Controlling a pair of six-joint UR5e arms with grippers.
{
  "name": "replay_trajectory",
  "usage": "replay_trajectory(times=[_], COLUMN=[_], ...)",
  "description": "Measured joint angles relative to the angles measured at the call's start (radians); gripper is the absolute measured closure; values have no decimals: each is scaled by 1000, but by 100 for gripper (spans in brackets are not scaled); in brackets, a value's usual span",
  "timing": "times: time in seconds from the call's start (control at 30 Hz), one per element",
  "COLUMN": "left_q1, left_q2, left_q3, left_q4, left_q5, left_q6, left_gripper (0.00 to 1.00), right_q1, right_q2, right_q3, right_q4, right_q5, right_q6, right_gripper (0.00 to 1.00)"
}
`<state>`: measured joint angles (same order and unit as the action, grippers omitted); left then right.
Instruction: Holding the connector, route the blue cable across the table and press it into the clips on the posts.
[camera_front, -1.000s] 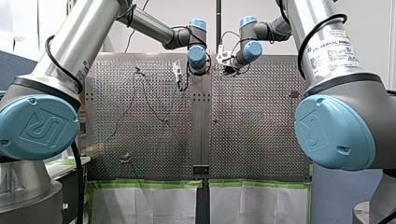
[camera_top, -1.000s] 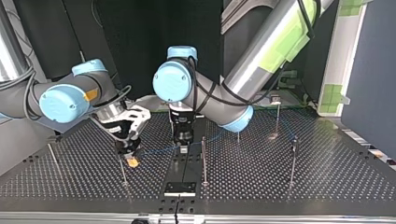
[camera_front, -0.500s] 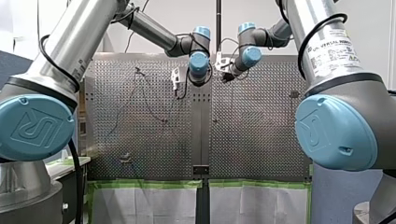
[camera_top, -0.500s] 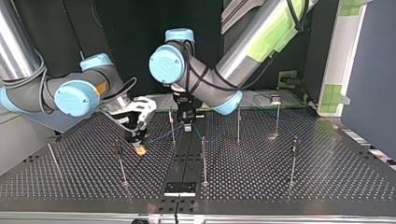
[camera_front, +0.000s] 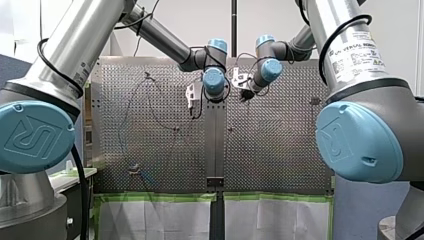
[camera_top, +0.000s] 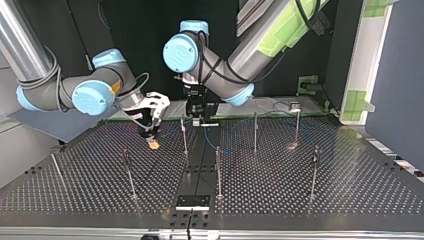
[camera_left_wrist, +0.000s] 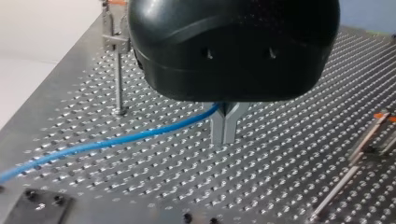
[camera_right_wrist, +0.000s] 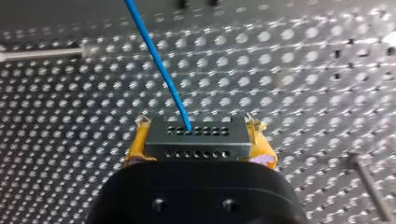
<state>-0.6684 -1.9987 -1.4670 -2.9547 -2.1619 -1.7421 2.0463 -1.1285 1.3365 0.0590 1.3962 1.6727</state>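
Your right jaws are clamped on the connector (camera_right_wrist: 196, 140), with the blue cable (camera_right_wrist: 159, 65) running straight ahead of them. Your left jaws pinch that cable mid-run. Watch tension between the 2: too taut and it slips out or drags the post (camera_top: 184, 136) beside the left jaws.

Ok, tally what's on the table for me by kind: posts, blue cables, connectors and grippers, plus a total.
Posts: 7
Blue cable: 1
Connector: 1
Grippers: 2, the left gripper and the right gripper
Total: 11
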Motion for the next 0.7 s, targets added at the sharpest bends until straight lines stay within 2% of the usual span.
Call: replay_trajectory(times=[0.17, 0.33, 0.4, 0.7], left_q1=[7, 17, 19, 25], left_q2=[-3, -24, -38, -100], left_q3=[-40, -83, -98, -112], left_q4=[40, 83, 99, 164], left_q5=[29, 53, 59, 95], left_q6=[-1, -2, -3, -10], left_gripper=[100, 100, 100, 100], right_q1=[0, -2, -4, -8], right_q2=[0, 0, 0, 0], right_q3=[38, 77, 94, 176], right_q4=[-20, -30, -41, -120], right_q5=[21, 48, 52, 52], right_q6=[-4, -31, -40, -51], right_gripper=[100, 100, 100, 100])
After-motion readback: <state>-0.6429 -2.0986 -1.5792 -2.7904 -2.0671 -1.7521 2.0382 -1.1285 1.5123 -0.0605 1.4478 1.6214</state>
